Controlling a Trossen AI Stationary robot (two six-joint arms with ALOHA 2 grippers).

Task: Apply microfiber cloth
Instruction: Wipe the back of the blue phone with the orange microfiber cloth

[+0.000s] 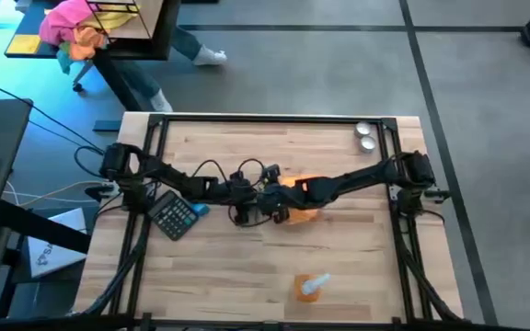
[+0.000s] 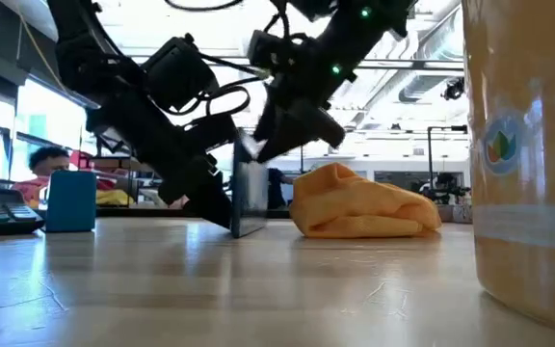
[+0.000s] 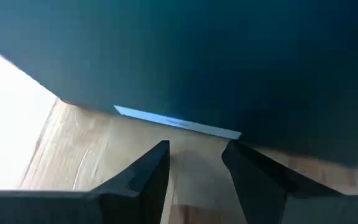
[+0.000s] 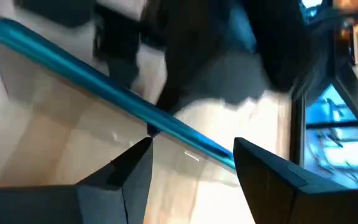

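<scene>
Nearest the low camera stands a clear plastic spray bottle (image 2: 528, 164) of orange liquid. Beyond it, the crumpled bright-orange microfiber cloth (image 2: 364, 202) lies ungrasped just beside a thin dark slab (image 2: 249, 198) standing on edge (presumably the surface to wipe). The left gripper (image 3: 194, 155) and right gripper (image 4: 194, 149), fingers spread and pinching nothing, crowd the slab, probably to steady it.

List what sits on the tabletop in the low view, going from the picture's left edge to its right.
calculator → blue block → upright dark panel → microfiber cloth → spray bottle
</scene>
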